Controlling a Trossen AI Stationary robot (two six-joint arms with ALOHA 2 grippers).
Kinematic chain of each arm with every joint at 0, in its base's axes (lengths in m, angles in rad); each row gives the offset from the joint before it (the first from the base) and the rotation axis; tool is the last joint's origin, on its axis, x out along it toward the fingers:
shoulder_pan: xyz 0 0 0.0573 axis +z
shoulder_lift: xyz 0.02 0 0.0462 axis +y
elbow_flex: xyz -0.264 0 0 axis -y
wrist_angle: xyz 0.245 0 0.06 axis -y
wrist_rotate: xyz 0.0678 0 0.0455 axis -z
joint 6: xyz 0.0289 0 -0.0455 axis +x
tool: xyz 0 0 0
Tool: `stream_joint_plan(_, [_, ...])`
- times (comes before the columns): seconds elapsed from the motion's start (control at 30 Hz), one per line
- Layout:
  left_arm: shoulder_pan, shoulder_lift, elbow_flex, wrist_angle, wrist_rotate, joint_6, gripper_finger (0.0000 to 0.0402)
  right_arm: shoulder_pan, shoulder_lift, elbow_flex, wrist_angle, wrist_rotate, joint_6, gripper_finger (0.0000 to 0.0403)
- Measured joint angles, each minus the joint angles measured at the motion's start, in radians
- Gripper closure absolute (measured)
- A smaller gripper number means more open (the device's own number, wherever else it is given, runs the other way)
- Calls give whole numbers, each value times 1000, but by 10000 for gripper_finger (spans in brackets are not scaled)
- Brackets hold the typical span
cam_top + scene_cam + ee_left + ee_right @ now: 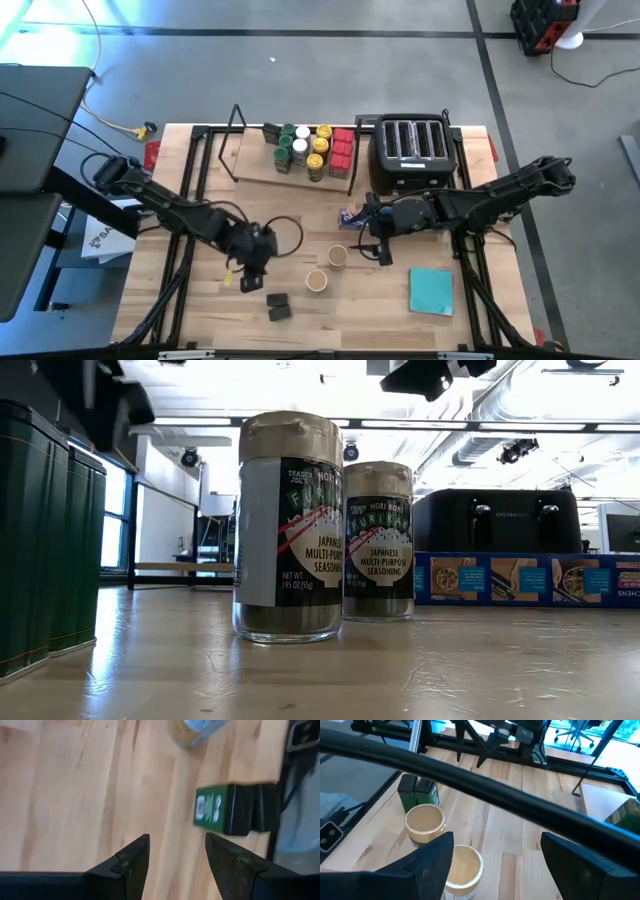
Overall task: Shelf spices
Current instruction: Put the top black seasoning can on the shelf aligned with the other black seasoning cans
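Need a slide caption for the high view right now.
Left gripper open above two dark tins; right gripper open beside two tan-lidded jars; shelf part-filled.

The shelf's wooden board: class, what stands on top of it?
On the shelf stand spices: jars with green, white and yellow lids beside red tins. Their labels cannot be seen from above.
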Motion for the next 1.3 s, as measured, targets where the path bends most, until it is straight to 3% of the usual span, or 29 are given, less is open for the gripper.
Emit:
stream_joint_plan(0.1, [-69, 37, 22, -33, -56, 17, 215, -6, 0, 0, 10, 0, 0, 107])
stream_joint_plan(0.23, [-163, 130, 21, -3, -24, 69, 216, -8, 0, 0, 11, 0, 0, 107])
stream_joint_plan(0.47, [-248, 319, 21, 202, -14, -20, 216, -8, 0, 0, 11, -1, 0, 107])
stream_joint_plan(0.7, [-248, 430, 21, 322, -119, -96, 212, -8, 0, 0, 3, -1, -1, 107])
stream_joint_plan(1.03, [-244, 427, 21, 329, -331, -158, 175, -11, 0, 0, 2, -2, -31, 107])
stream_joint_plan(1.3, [-179, 422, 21, 336, -253, -109, 151, -11, 0, 0, 1, -2, 0, 107])
